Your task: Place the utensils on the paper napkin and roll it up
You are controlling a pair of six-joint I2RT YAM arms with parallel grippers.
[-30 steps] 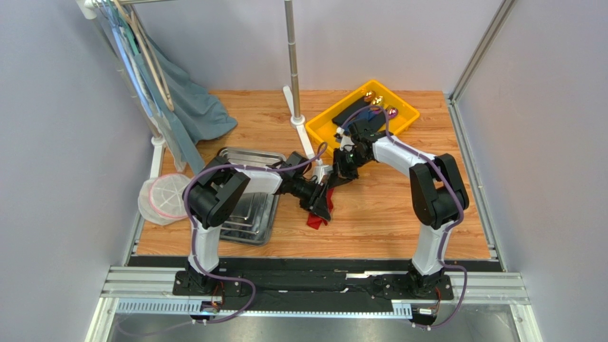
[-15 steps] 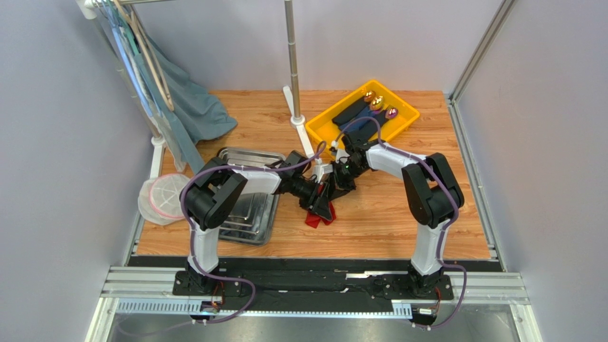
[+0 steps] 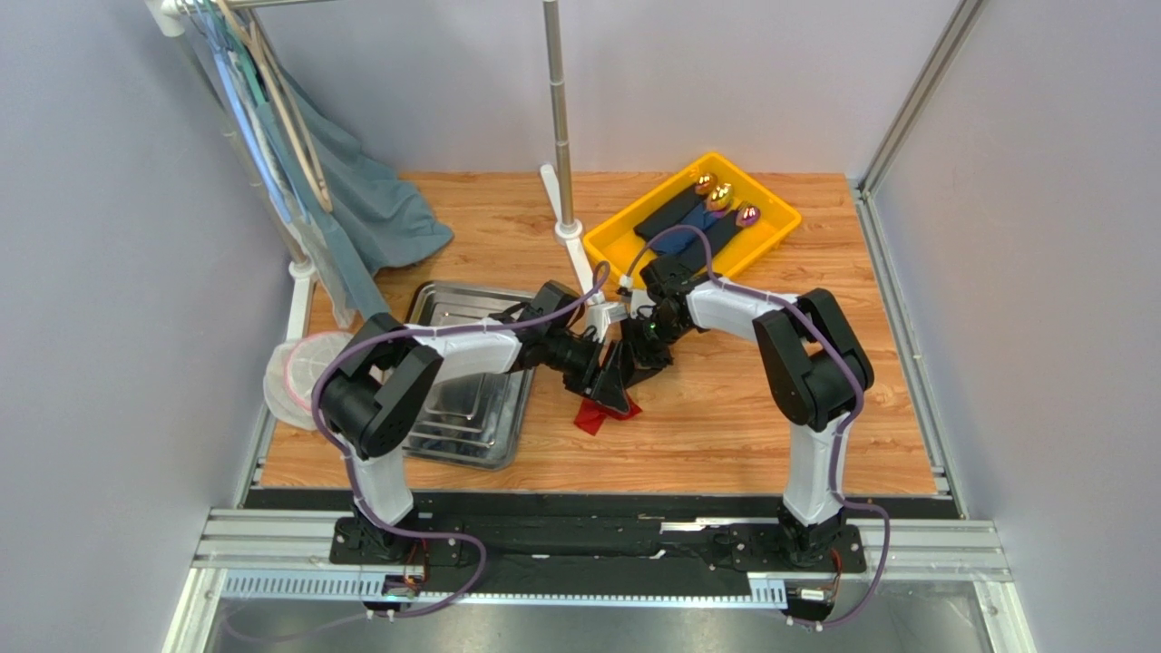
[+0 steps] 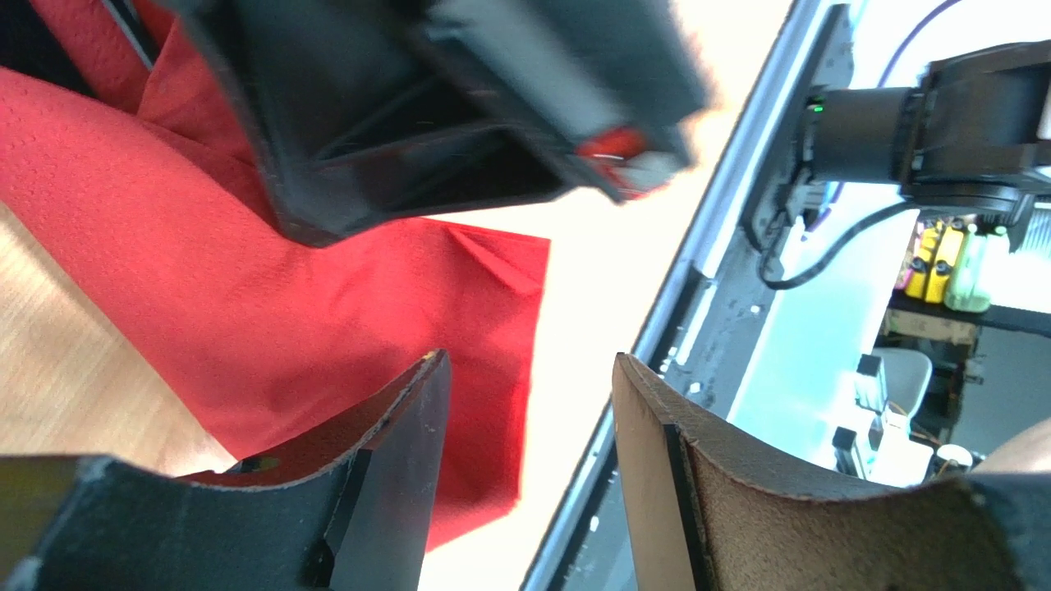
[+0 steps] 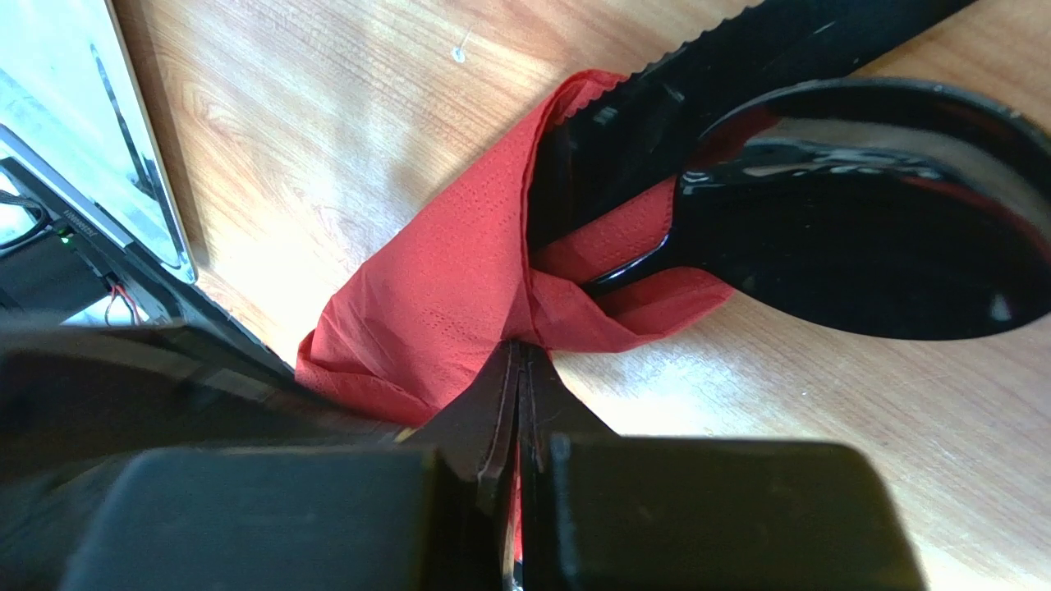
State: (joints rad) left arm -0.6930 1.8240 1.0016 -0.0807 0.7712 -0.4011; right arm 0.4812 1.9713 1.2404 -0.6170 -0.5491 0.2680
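Note:
The red paper napkin point(image 5: 432, 308) lies crumpled on the wood table, partly wrapped round the black utensils. A serrated black knife point(image 5: 753, 56) and a black spoon point(image 5: 864, 209) stick out of its fold. My right gripper point(image 5: 518, 357) is shut on a pinch of the napkin beside the spoon's neck. My left gripper point(image 4: 528, 369) is open and empty, its left finger point(image 4: 395, 443) over the napkin point(image 4: 185, 246), close under the right gripper's body. In the top view both grippers, left point(image 3: 613, 388) and right point(image 3: 642, 354), meet over the napkin point(image 3: 596, 418).
A yellow bin point(image 3: 620, 245) with dark rolled napkins stands at the back right. A steel tray point(image 3: 470, 408) lies left of the napkin, a white round lid point(image 3: 303, 378) at the left edge. A pole stand point(image 3: 559, 136) and hanging cloth point(image 3: 375, 204) stand behind.
My right gripper has come down and a little toward the front, over the napkin. My left arm has swung its elbow left while its gripper stays at the napkin.

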